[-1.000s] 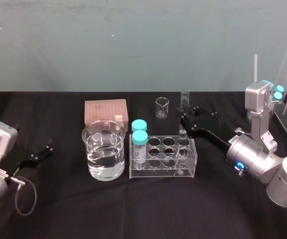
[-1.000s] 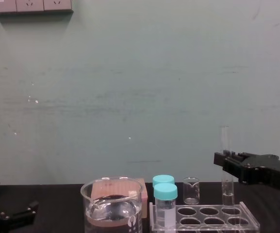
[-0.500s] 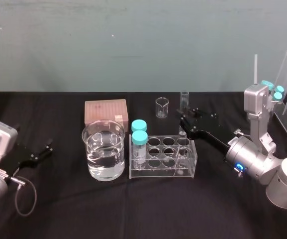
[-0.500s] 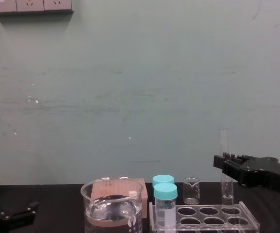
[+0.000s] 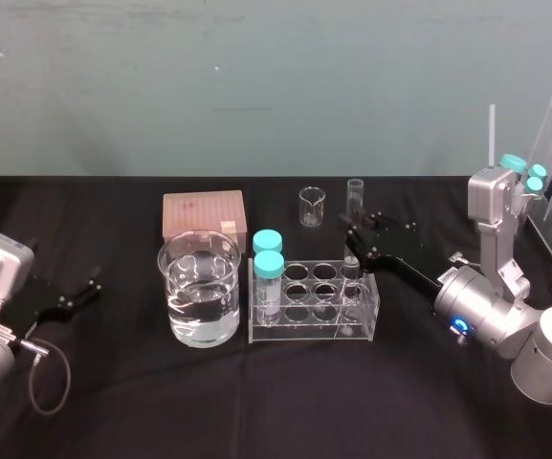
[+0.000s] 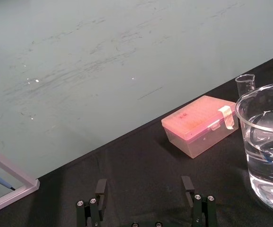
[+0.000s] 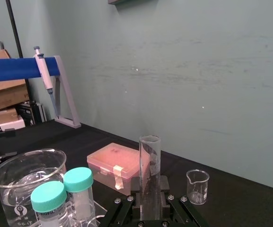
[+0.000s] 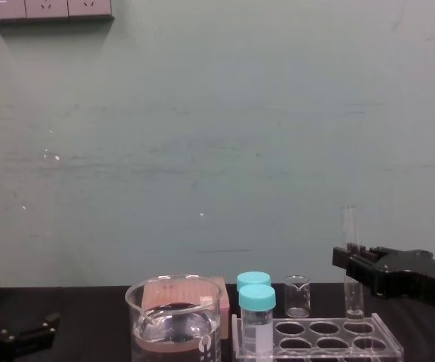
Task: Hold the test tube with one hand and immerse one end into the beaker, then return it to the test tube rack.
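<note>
Test tube (image 7: 149, 161) lower, between right fingers (image 7: 164, 187)

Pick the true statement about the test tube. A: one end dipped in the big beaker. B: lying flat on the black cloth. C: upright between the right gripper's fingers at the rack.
C: the test tube stands upright in the right gripper's closed fingers, at the test tube rack's right end.

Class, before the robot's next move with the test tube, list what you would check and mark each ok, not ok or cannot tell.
1. Right gripper shut on test tube: ok.
2. Tube upright: ok.
3. Tube bottom clear of test tube rack: cannot tell.
4. Beaker holds liquid: ok.
5. Level path to beaker free: not ok, teal-capped vials between.
6. Left gripper parked aside: ok.
</note>
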`<state>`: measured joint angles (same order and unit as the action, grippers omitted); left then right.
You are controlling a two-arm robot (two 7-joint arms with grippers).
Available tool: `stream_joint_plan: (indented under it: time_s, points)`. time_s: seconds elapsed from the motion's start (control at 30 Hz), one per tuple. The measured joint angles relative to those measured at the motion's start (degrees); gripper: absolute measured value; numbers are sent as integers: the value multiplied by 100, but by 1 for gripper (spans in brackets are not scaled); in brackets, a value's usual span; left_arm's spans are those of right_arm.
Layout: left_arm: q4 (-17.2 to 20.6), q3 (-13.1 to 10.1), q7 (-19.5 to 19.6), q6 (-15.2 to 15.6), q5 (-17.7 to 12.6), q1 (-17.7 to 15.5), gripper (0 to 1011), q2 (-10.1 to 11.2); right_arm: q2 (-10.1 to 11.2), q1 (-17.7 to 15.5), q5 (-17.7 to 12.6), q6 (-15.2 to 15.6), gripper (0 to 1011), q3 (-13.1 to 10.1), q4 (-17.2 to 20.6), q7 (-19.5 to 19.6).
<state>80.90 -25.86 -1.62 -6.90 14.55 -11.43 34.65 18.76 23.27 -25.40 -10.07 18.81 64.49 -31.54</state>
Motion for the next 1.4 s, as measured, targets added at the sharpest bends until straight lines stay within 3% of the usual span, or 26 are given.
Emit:
stream_joint_plan:
  time_s: [0.8, 0.97, 1.03, 1.4]
  points:
    - [0, 0, 0, 0, 0, 0, 1000, 0, -8, 60, 69, -3, 228, 34, -58, -16]
    - [0, 0, 0, 0, 0, 0, 1000, 0, -9, 58, 63, -3, 336, 30, -55, -17]
    - [0, 0, 0, 0, 0, 0, 1000, 0, -8, 58, 62, -3, 438, 30, -54, -17]
    - [0, 0, 0, 0, 0, 0, 1000, 0, -8, 57, 50, 1, 771, 26, -53, -17]
